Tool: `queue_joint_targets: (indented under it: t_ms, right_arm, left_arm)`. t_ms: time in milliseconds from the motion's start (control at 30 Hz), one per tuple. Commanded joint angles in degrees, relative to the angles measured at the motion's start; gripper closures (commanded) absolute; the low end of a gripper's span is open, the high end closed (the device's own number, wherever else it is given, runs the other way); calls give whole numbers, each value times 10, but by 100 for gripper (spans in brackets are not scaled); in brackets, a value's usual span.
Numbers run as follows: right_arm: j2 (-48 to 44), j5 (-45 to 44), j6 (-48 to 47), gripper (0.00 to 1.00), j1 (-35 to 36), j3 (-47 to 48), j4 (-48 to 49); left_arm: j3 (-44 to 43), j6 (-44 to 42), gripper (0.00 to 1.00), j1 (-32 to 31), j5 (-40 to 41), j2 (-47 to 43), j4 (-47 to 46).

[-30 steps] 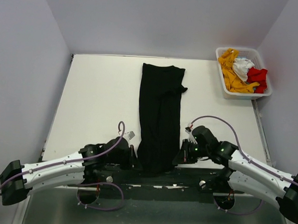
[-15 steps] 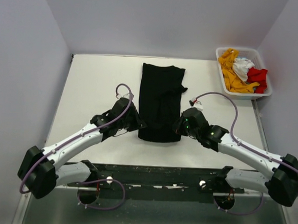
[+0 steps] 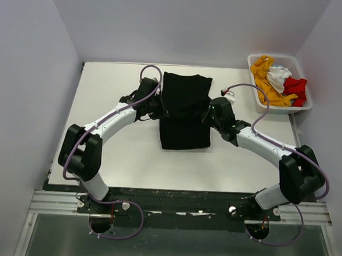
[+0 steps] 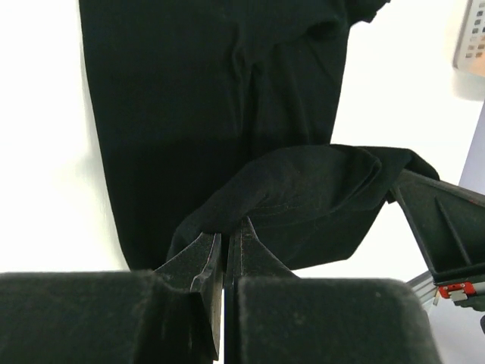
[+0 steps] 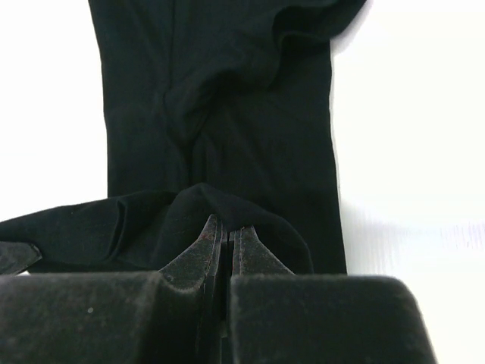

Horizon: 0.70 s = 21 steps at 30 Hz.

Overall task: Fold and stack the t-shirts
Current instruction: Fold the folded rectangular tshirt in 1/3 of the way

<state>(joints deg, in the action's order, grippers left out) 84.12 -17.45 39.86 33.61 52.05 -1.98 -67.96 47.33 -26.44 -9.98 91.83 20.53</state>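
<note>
A large black t-shirt (image 3: pixel 185 114) lies lengthwise on the white table (image 3: pixel 110 148), its near end lifted and carried back over its far half. My left gripper (image 3: pixel 160 106) is shut on the left corner of that lifted hem (image 4: pixel 250 205). On the other side, my right gripper (image 3: pixel 208 114) is shut on the right corner (image 5: pixel 220 205). The shirt's far part (image 4: pixel 212 83) lies flat beneath both grippers. Orange-yellow (image 3: pixel 264 81), white (image 3: pixel 278 76) and red (image 3: pixel 295 87) t-shirts sit bunched in a basket at the back right.
The white slatted basket (image 3: pixel 258 101) stands at the table's back right corner. Grey walls close in the table on three sides. A dark rail (image 3: pixel 178 204) runs along the near edge by the arm bases.
Both grippers carried the black shirt's near hem from the table's front edge toward the back, folding the shirt over itself. The arms have stretched out far forward.
</note>
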Motion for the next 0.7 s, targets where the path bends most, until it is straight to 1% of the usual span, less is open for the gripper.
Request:
queue_joint_targets:
  t_ms: [0, 133, 333, 433, 500, 533, 567, 600, 633, 667]
  right_arm:
    - [51, 31, -38, 99, -27, 44, 60]
    - [101, 71, -39, 99, -48, 63, 78]
    - [159, 73, -25, 95, -66, 88, 83]
    - [184, 73, -25, 88, -71, 100, 83]
    - [196, 71, -25, 79, -77, 112, 77]
    - [199, 70, -25, 71, -79, 117, 73]
    - [200, 72, -26, 56, -81, 123, 70]
    - [198, 73, -30, 39, -82, 127, 68]
    - [194, 70, -33, 33, -81, 133, 61]
    - [187, 68, -34, 29, -82, 135, 55]
  left_arm:
    - [-76, -41, 100, 22, -17, 62, 35]
    - [-129, -51, 99, 33, -12, 114, 66]
    - [-186, -62, 95, 44, -17, 178, 90]
    - [-209, -65, 85, 46, -9, 200, 103]
    - [-226, -70, 74, 49, -9, 213, 112]
    - [-236, -73, 65, 50, -11, 218, 115]
    - [-243, -79, 52, 51, -15, 220, 119]
    - [-253, -84, 37, 52, -18, 220, 122]
    - [-259, -89, 28, 53, -19, 217, 126]
    - [-264, -93, 22, 52, -17, 212, 130]
